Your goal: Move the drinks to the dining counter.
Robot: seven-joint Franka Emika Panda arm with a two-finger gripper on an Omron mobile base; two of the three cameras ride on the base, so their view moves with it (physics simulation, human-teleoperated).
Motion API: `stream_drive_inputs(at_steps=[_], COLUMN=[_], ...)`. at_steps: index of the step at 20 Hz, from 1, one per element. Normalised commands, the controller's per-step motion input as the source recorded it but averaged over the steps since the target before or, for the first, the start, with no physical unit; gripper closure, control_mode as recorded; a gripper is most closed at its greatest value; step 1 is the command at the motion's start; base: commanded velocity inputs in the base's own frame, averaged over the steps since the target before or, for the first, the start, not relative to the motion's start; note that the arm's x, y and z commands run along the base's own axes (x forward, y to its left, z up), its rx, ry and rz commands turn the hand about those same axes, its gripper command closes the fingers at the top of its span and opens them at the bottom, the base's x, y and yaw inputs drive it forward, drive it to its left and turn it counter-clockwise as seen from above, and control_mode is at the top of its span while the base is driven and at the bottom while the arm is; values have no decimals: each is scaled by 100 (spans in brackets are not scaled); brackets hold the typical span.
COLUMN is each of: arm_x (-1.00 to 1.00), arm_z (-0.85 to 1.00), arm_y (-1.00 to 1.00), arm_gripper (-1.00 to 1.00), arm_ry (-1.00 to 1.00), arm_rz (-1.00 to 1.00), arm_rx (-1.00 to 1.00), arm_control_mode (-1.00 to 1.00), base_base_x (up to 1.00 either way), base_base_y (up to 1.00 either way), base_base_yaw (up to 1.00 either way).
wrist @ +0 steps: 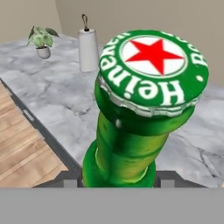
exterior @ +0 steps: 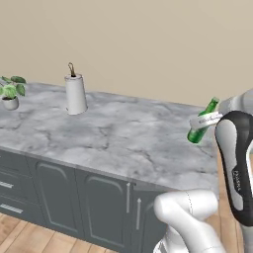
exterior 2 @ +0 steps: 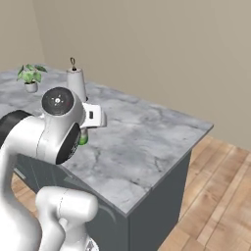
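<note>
Left base view: gripper (exterior: 206, 120) clamped on green bottle (exterior: 202, 124), held tilted above the dining counter (exterior: 113, 133) near its right end. Carry step nearly done; next, upright the bottle, lower, release

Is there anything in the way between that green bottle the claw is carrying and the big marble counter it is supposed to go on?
Nothing visible. The claw holds the green bottle tilted above the dining counter, over bare marble. The paper towel roll and potted plant stand far along the counter, well clear.
</note>
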Motion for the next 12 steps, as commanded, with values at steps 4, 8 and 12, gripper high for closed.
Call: stream_drive_inputs(at_steps=[4, 8, 12], arm_x=[49, 40, 18], arm_z=[-15, -32, -50], arm_y=[16, 9, 0], arm_gripper=[100, 100, 100], arm_ry=[12, 4, -1], arm_rz=[0, 0, 1], arm_rx=[-5, -13, -1], arm_control_mode=[-100, -100, -100], base_base_x=[0, 0, 0], base_base_y=[0, 0, 0], base_base_yaw=[0, 0, 0])
